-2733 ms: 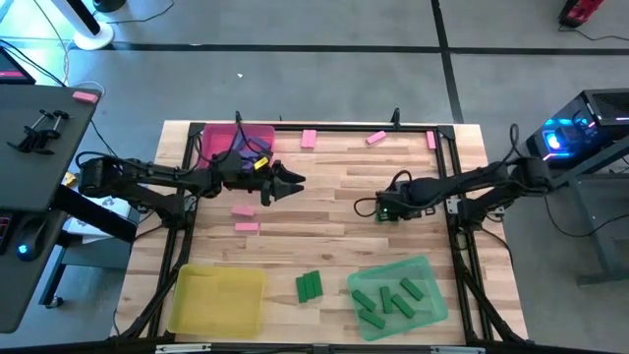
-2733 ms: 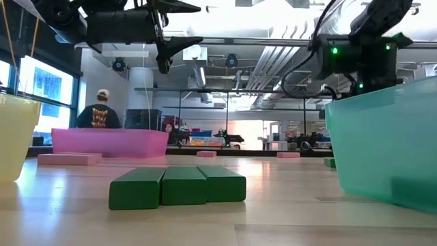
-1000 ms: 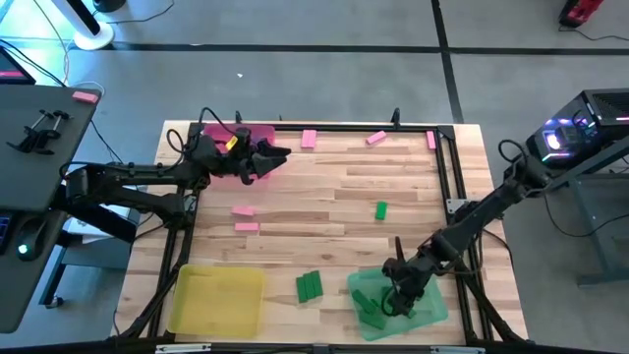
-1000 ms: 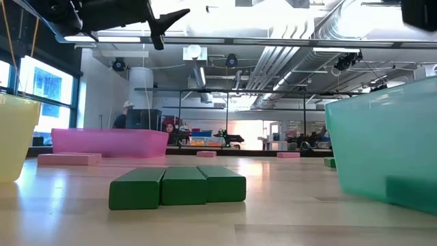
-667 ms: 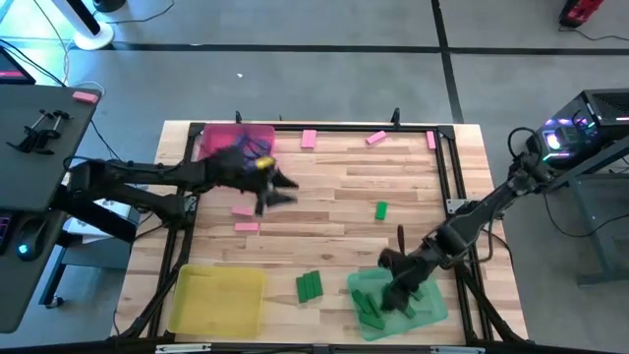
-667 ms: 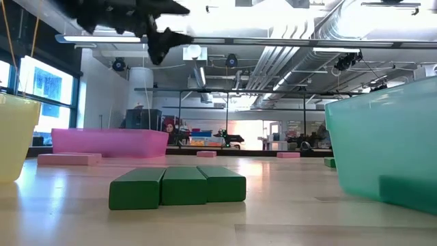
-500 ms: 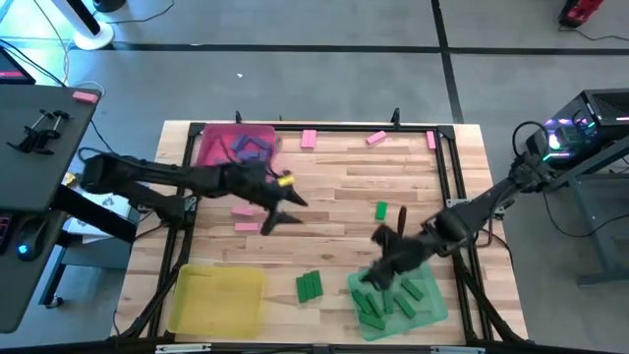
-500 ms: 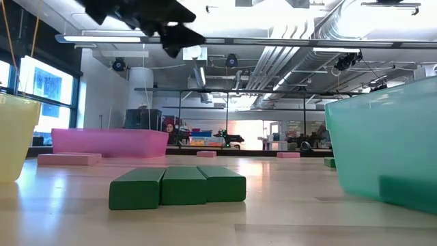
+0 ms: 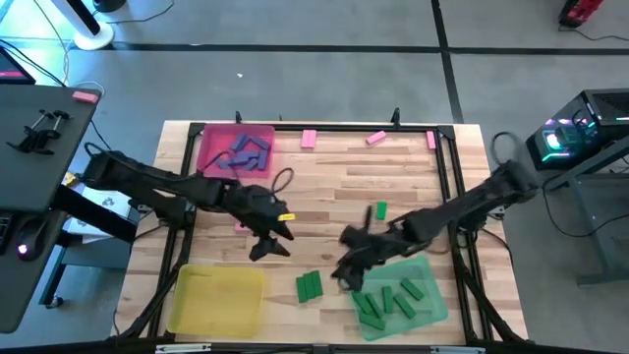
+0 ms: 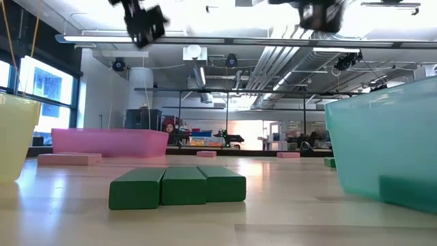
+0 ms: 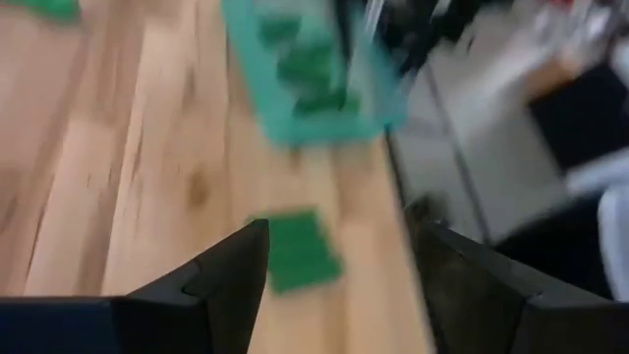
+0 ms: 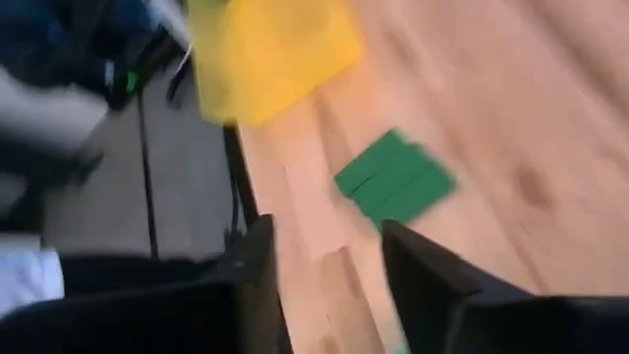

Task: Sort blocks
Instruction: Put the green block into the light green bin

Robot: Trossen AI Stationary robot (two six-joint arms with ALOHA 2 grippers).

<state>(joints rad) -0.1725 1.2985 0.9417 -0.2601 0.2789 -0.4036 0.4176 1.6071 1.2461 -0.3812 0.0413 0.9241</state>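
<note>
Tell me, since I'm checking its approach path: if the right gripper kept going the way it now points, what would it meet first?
Probably the cluster of three green blocks. The right gripper is open and points toward them; its wrist view shows them just ahead, with the yellow tray beyond. Height above the table is unclear.

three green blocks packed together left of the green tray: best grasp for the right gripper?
Judgement: take an outer bar of the green block cluster, from above, fingers across its narrow width. The bars lie flat, side by side and touching, so only the outside long face is free. The right gripper, open, is nearest.
</note>
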